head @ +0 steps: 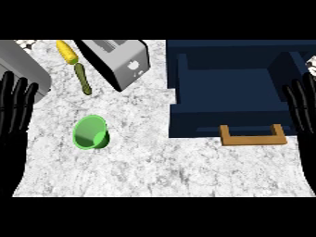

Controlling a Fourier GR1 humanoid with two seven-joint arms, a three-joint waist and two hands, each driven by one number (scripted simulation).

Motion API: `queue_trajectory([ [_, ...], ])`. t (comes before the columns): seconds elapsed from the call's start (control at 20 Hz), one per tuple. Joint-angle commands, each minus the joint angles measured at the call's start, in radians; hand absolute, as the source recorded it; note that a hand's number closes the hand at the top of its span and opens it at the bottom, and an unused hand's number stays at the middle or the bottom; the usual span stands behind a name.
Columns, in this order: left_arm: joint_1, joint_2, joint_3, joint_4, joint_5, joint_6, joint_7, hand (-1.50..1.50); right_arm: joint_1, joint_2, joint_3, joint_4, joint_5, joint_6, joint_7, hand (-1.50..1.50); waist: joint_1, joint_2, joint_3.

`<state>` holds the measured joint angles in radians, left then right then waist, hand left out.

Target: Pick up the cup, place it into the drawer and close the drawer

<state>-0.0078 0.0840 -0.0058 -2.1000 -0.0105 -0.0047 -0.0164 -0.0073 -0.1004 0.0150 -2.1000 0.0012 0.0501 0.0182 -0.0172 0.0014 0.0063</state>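
A green cup (pixel 91 132) lies tipped on the marble counter, left of centre, its mouth facing up and toward me. To its right stands a dark blue drawer unit with its drawer (pixel 229 88) pulled open; a wooden handle (pixel 253 135) sticks out at the front. My left hand (pixel 6 109) rests open at the left edge, fingers up, well left of the cup. At the right edge my right hand (pixel 312 109) also rests open, just beside the drawer's right side. Neither hand touches anything.
A silver toaster (pixel 119 58) stands at the back, behind the cup. A yellow corn cob (pixel 67 52) and a green vegetable (pixel 84 78) lie left of it. A grey appliance (pixel 9 65) fills the back left corner.
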Motion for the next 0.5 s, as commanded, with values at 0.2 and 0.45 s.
queue_trajectory([
  [0.2, 0.008, 0.101, 0.005, 0.053, 0.256, -0.278, -0.047, -1.50, -0.029, 0.029, -0.011, -0.038, 0.014, -0.042, 0.003, -1.50, 0.017, -0.002, -0.008],
  [0.45, -0.054, 0.110, 0.109, 0.242, 0.496, -0.298, 0.124, -1.50, -0.066, -0.037, 0.008, 0.081, -0.046, 0.067, 0.087, -1.50, 0.017, 0.004, -0.007],
])
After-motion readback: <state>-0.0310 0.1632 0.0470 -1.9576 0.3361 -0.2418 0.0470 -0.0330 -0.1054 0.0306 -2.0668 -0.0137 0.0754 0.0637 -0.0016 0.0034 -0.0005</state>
